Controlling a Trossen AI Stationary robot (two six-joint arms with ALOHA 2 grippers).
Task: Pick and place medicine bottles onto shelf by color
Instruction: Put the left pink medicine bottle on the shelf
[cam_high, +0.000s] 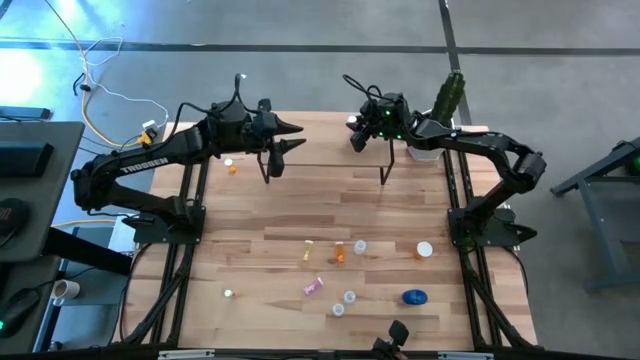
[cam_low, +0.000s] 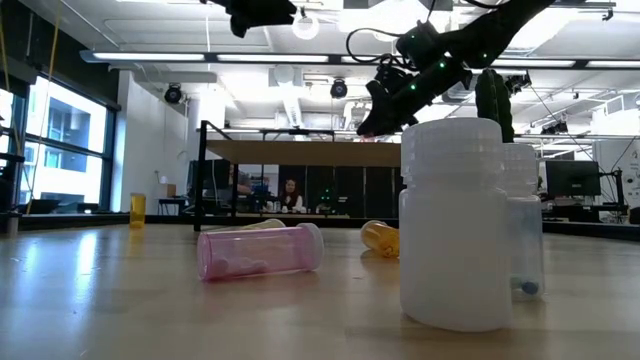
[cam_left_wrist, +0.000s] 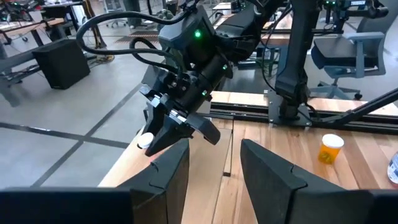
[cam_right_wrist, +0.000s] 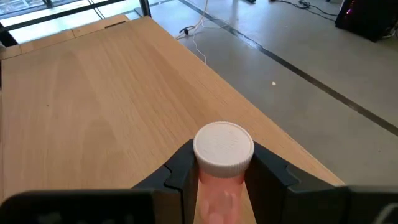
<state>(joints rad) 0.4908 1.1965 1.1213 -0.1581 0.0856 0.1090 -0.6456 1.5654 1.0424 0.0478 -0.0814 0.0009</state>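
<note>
Medicine bottles lie scattered across the near half of the table (cam_high: 250, 215), among them a pink bottle (cam_high: 313, 287) on its side, an orange bottle (cam_high: 340, 257) and a blue jar (cam_high: 414, 296). At left, the left gripper (cam_high: 288, 137) hangs over the shelf's (cam_high: 330, 160) left end, its fingers apart and holding nothing. At right, the right gripper (cam_high: 357, 133) holds a pink white-capped bottle (cam_right_wrist: 222, 163) upright above the shelf's far edge, its fingers clamped against the bottle's sides, likely about to set it down.
</note>
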